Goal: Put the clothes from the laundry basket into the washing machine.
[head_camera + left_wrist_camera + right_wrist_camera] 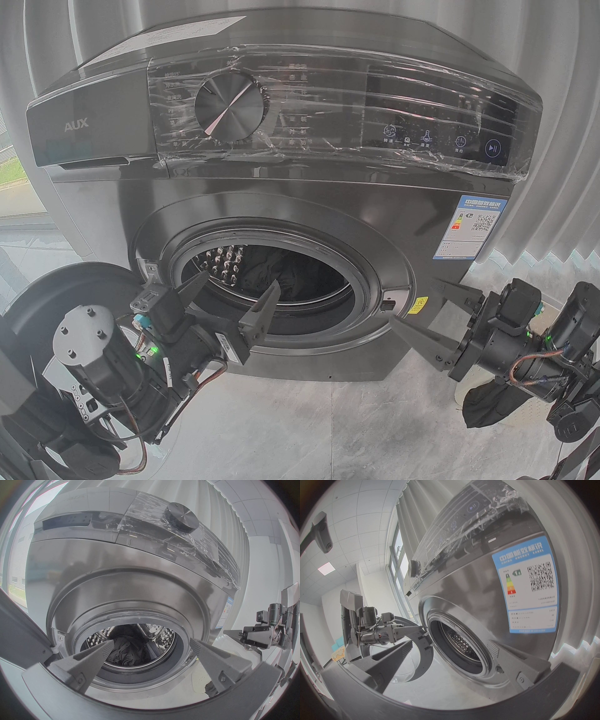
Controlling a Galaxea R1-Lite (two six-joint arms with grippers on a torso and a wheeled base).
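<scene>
The grey front-loading washing machine (350, 206) stands with its round door (44, 300) swung open to the left. Dark clothes (294, 275) lie inside the drum (162, 636), also visible as a dark heap of clothes (126, 650) in the left wrist view. My left gripper (239, 280) is open and empty just in front of the drum opening. Right of the machine, my right gripper (415, 300) is open and empty too. A dark garment (494, 403) hangs over the pale laundry basket (530, 409) under the right arm.
White curtains (556, 187) hang behind and to the right of the machine. Grey tiled floor (325, 431) lies in front. The open door (423, 658) stands beside the left arm (378, 633). A window is at the far left.
</scene>
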